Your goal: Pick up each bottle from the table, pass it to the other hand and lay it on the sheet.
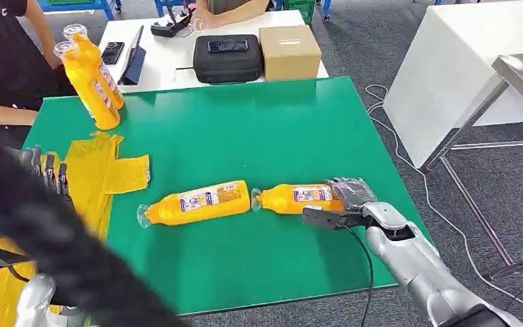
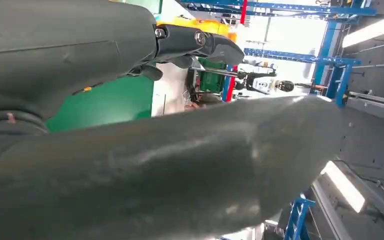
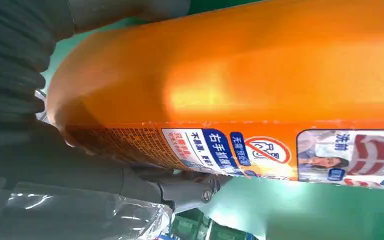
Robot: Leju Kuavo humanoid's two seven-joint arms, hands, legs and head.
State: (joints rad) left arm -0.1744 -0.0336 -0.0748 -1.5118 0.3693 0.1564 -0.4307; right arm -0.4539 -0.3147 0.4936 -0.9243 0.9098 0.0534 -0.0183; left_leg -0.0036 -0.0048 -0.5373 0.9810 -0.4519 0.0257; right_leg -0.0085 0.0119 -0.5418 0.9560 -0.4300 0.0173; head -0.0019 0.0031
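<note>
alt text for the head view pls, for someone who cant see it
The robot's right hand closes around the base of an orange bottle lying on a green table, with a second lying bottle beside it. Its left hand hovers over a yellow sheet; two more bottles stand at the far left corner.

Bright, even overhead light from my head view, soft shadows under the bottles on the green table (image 1: 279,129), my left arm (image 1: 48,238) a dark blur up close, ceiling strip lights (image 2: 375,30) flaring at my left wrist, glare on the orange bottle (image 3: 240,85) at my right.
</note>
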